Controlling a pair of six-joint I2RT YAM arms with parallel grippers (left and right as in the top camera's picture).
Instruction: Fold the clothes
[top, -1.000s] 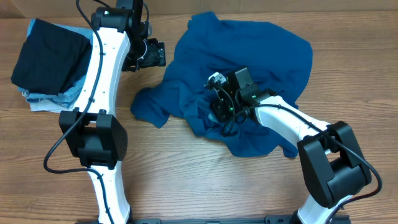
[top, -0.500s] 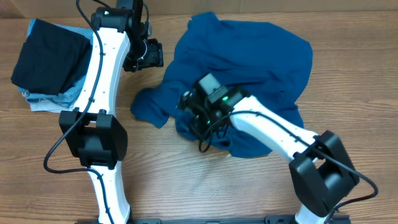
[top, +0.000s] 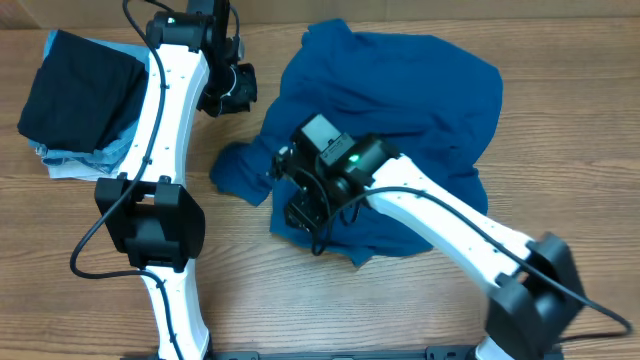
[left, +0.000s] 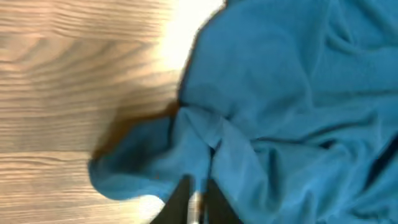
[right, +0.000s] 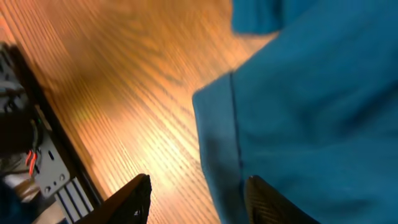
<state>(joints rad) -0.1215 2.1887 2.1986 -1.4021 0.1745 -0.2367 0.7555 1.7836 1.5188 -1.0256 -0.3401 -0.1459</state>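
A crumpled blue garment lies across the middle and right of the wooden table. Its lower left part is spread out over the table. My right gripper hangs over that part's edge. In the right wrist view this gripper is open, with the hem of the garment lying loose between its fingers. My left gripper sits just off the garment's upper left edge. In the left wrist view that gripper is shut, with the blue cloth beyond its tips and no cloth seen between them.
A stack of folded clothes, dark navy on top of light blue, sits at the far left corner. Bare wood runs along the front of the table. A black frame shows at the left of the right wrist view.
My right gripper pulled part of the blue garment out toward the front left, then opened and let it go. My left gripper closed while staying in place.
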